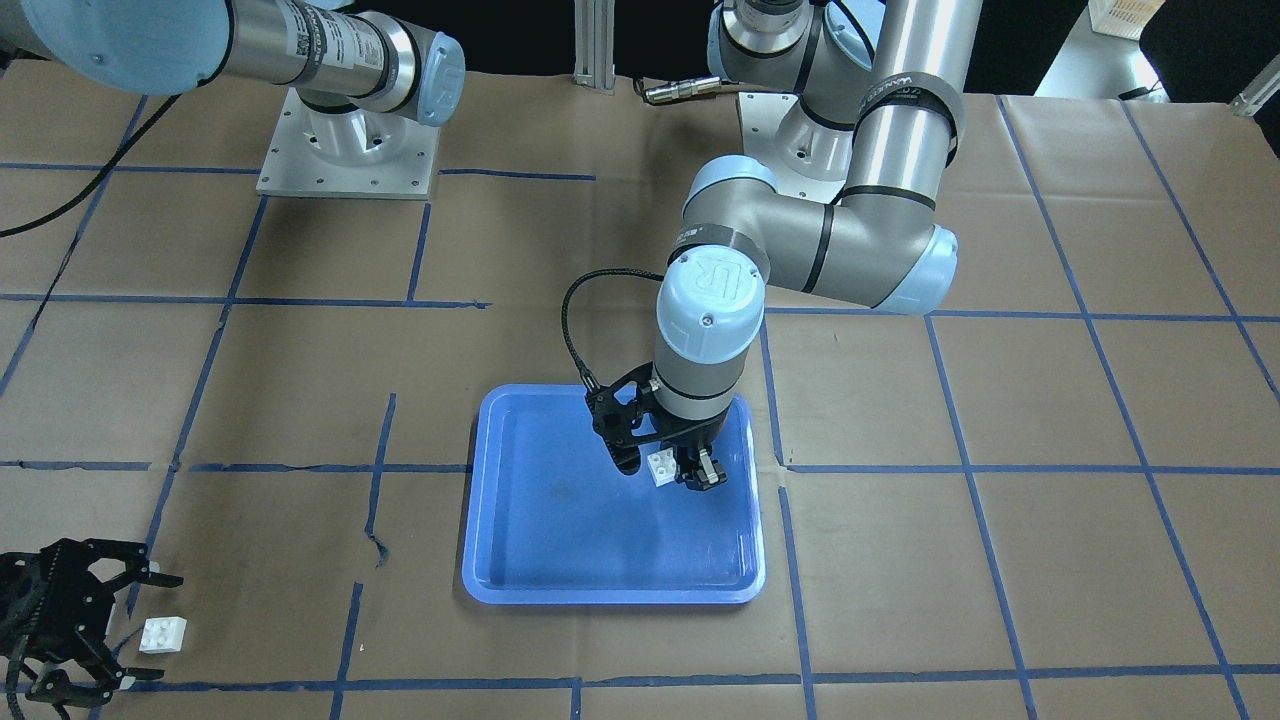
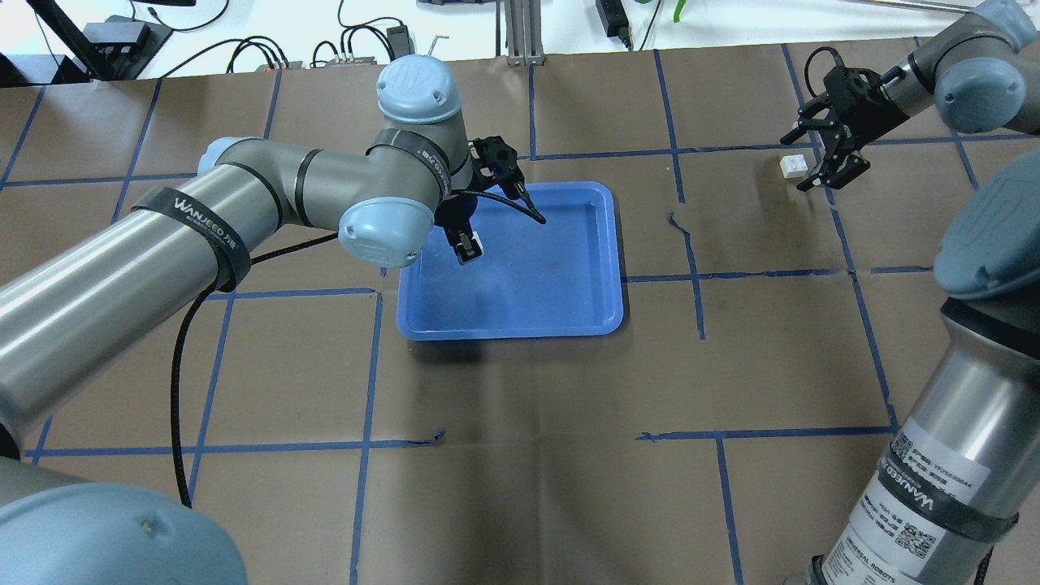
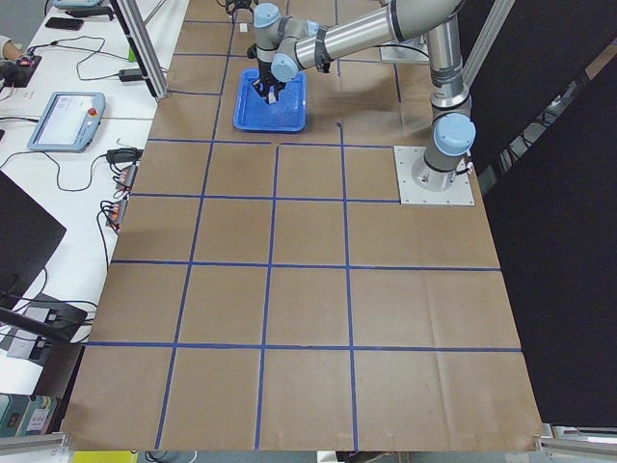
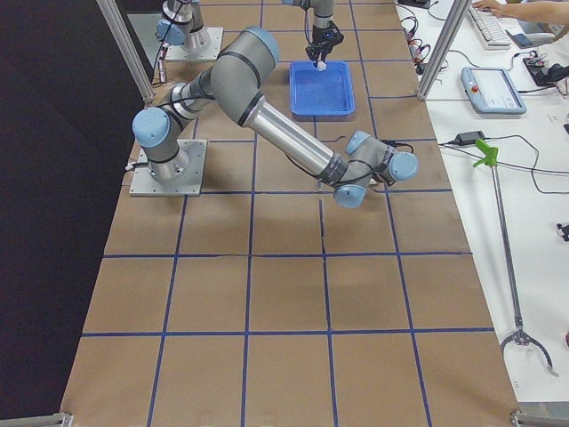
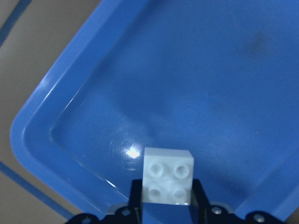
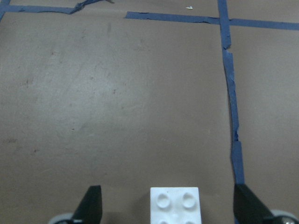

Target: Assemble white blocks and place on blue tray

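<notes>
**Status of the task**

1. One white block [image 5: 168, 181] is grasped by the left gripper [image 2: 465, 246], studs upward and clamped between the two fingers. It is held inside the outline of the blue tray [image 1: 560, 540], near the tray's middle, slightly toward the robot's left. The block's underside is clear of the tray floor.

2. The second white block [image 6: 175, 205] lies on the bench [image 2: 528, 406], well apart from the tray, on the robot's right. The right gripper [image 1: 150, 627] is positioned low around it and is spread wide. The block sits between the fingertips, with a clear gap to each finger [image 6: 91, 203]. No contact is seen.

**Progress assessment**

- Assembly is judged not yet done: the two blocks are at separate locations and are not joined.
- The tray contains no finished assembly.
- Outstanding steps, as judged from the task: the second block is to be grasped, the two blocks are to be brought together and pressed stud-to-socket, and the joined pair is to be set down on the tray and let go.
</notes>
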